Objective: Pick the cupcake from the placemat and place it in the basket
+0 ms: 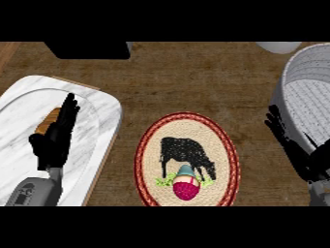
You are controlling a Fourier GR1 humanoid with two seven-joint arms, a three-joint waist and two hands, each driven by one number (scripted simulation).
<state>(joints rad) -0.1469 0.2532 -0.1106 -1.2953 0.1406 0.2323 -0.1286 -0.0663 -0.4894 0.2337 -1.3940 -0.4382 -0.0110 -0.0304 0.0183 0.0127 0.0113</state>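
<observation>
While the cupcake (186,186) sits at the placemat's (228,145) near end, both hands hold nothing: left hand (53,140) fingers straight over the marble tray (103,111), right hand (307,155) open beside the basket (317,82).

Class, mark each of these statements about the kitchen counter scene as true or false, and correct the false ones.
1. The cupcake sits on the oval placemat. True.
2. The right robot hand is curled round the cupcake. False: it is open, beside the basket, apart from the cupcake.
3. The placemat shows a black cow. True.
4. The cupcake is already in the basket. False: it is on the placemat, near its lower end.
5. The left robot hand shows over the white marble tray. True.
6. The basket lies left of the placemat. False: it lies to the right.
</observation>
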